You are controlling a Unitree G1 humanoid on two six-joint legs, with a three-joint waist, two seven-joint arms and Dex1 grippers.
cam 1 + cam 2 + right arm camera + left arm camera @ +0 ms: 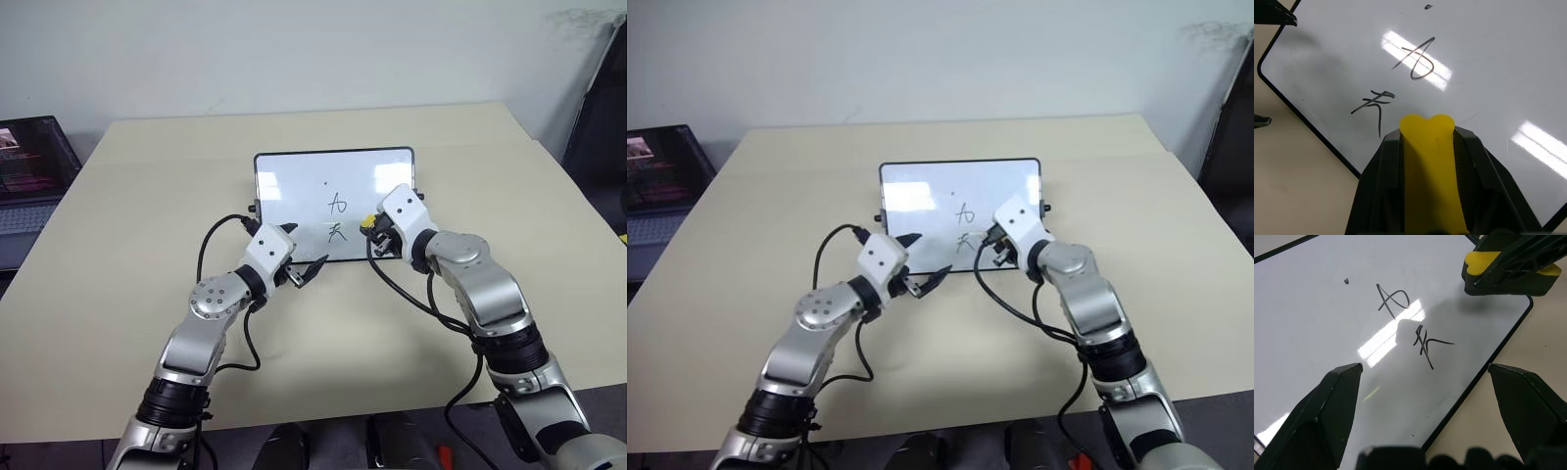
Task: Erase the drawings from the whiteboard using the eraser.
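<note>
The right gripper [1427,147], clenched on the yellow eraser [1429,161], hovers near the whiteboard's [294,186] right edge mid-tabletop, left gripper [299,257] gaping at its near edge; wiping the two drawings [337,217] could shove the board

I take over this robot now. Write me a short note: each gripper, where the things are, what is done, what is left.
Right gripper: shut on the eraser, over the whiteboard near its right side.
Left gripper: open, empty, at the board's near edge.
Drawings: two characters and a small dot above them are on the board.
Done: eraser picked up.
Left: wipe off both characters and the dot.
</note>
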